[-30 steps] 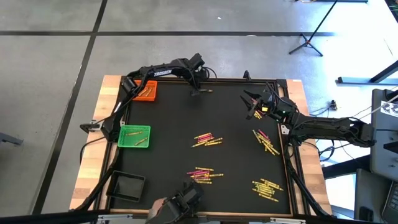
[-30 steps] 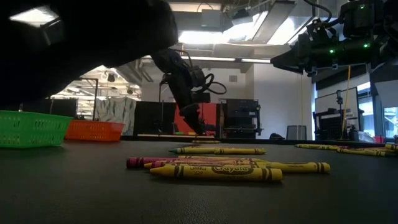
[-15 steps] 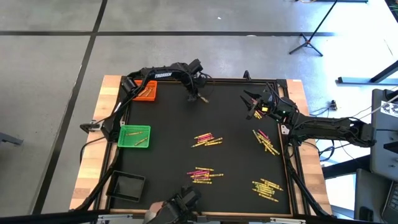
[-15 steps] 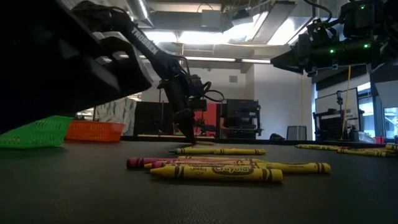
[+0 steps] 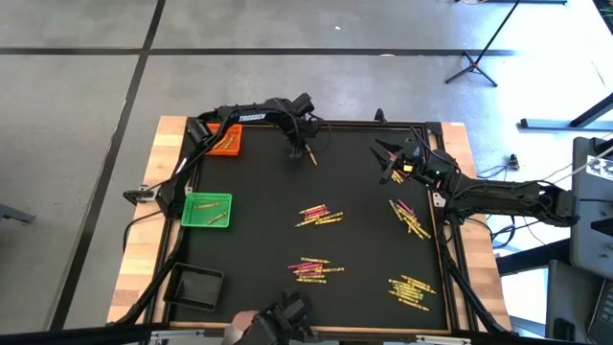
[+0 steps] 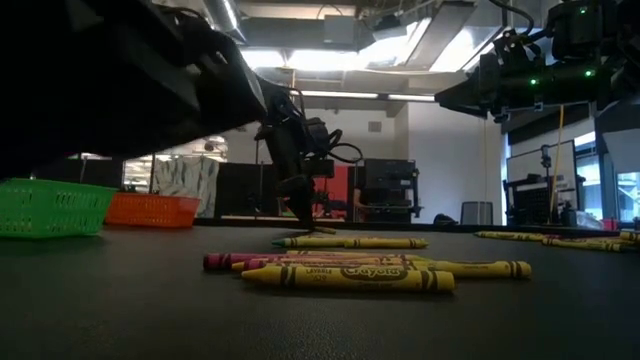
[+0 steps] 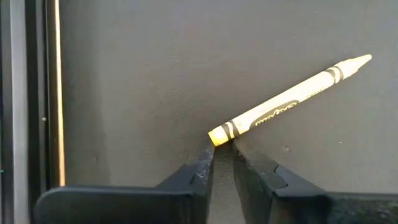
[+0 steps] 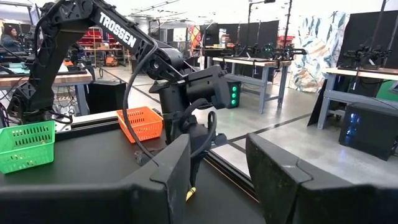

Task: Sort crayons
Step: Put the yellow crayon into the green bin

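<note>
My left gripper [image 5: 305, 149] is low over the black mat near the far edge, shut on a yellow crayon [image 7: 289, 99]. The crayon also shows in the high view [image 5: 311, 155] and under the fingers in the right wrist view [image 8: 191, 194]. My right gripper [image 5: 388, 158] hovers open and empty above the mat's far right. Several piles of yellow, pink and orange-gold crayons lie flat on the mat: middle [image 5: 319, 216], near middle [image 5: 314, 270], right [image 5: 410, 218], near right [image 5: 412, 290]. My left gripper pinches the yellow crayon's flat butt end [image 7: 219, 135] between its two fingertips [image 7: 204, 160], coming from above and pointing down. The rest of the crayon sticks out sideways past the fingers, its pointed tip [image 7: 365, 59] away from them. Whether it is clear of the mat, I cannot tell.
An orange tray [image 5: 227, 141] stands at the far left, a green tray [image 5: 208, 209] holding a few crayons at the left, a black tray [image 5: 196, 286] at the near left. A raised frame [image 5: 364, 124] edges the mat. A dark object [image 5: 273, 321] sits at the near edge.
My left gripper has moved a little toward the table's near edge and right. The yellow crayon, which lay apart from it along the far edge, now sits at its fingertips and has turned to a slant.
</note>
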Controlling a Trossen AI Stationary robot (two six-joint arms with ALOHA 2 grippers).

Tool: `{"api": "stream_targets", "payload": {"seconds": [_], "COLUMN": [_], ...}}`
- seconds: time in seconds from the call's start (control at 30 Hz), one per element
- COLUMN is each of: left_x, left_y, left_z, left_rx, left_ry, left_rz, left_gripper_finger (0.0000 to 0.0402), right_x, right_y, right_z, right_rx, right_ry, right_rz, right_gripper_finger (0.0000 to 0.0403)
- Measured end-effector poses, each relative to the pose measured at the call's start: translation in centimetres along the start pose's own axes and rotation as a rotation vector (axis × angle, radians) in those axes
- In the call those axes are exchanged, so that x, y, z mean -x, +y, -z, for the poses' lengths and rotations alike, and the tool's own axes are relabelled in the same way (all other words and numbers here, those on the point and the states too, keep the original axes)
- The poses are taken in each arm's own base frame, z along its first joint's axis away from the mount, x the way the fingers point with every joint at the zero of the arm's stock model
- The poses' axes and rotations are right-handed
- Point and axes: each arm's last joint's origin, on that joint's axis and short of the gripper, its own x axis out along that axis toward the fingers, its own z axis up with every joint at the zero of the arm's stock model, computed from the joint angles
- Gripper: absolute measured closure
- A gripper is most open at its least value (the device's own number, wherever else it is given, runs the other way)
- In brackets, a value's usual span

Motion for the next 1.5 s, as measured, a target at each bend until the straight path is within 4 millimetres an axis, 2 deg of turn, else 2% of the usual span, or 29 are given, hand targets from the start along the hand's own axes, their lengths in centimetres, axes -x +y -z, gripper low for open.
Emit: {"api": "stream_targets", "payload": {"seconds": [0.17, 0.43, 0.57, 0.8, 0.97, 1.23, 1.5], "left_x": [0.0, 1.7, 2.1, 1.8, 1.7, 0.5, 0.6], "left_y": [-0.8, -1.0, -1.7, -2.5, -2.6, -3.1, -3.4], "left_z": [-0.6, -2.3, -3.2, -3.3, -3.3, -2.1, -2.5], "left_rx": [-0.014, -0.032, -0.121, -0.326, -0.367, -0.43, -0.441], "left_ry": [0.059, 0.11, 0.101, 0.112, 0.083, 0.133, 0.131], "left_rz": [-0.068, -0.105, -0.088, -0.026, 0.01, 0.031, 0.015], "left_gripper_finger": [0.0354, 0.0312, 0.0301, 0.0299, 0.0302, 0.0305, 0.0305], "right_x": [0.0, 0.0, 0.0, 0.0, 0.0, 0.0, 0.0], "right_y": [0.0, 0.0, 0.0, 0.0, 0.0, 0.0, 0.0], "right_z": [0.0, 0.0, 0.0, 0.0, 0.0, 0.0, 0.0], "right_rx": [0.0, 0.001, 0.001, 0.001, 0.001, 0.001, 0.002], "right_ry": [0.0, 0.001, 0.002, 0.003, 0.002, 0.002, 0.0], "right_rz": [0.0, 0.0, 0.0, 0.0, 0.0, 0.0, 0.0], "right_gripper_finger": [0.0249, 0.0249, 0.0249, 0.0249, 0.0249, 0.0249, 0.0249]}}
